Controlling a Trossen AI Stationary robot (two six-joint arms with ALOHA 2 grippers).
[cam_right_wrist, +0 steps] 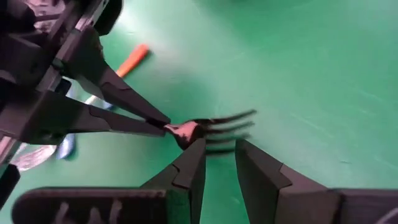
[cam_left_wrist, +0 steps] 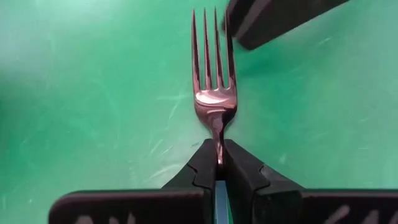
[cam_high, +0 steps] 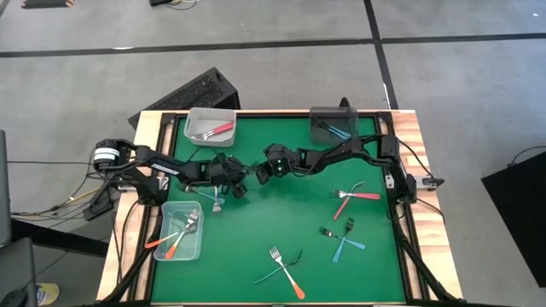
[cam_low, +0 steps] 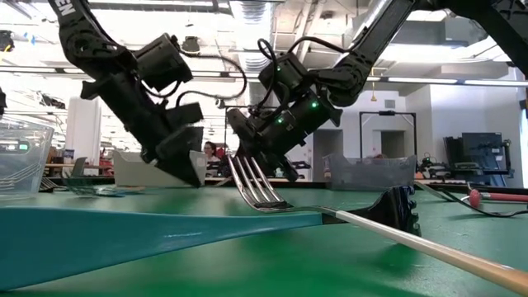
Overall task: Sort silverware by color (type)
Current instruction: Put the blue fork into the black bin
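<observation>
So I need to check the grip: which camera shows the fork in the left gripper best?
The left wrist view: the fork fills it, neck clamped in the left gripper. The right wrist view shows its tines beside the open right gripper. The high view shows it tiny; the low view hides it.

bright even overhead light | glare on mat (cam_left_wrist: pixel 74 37) | right wrist view motion-blurred

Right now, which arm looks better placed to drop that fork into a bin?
Probably the right: its open hand straddles the fork held by the left hand, as if receiving it.
</observation>
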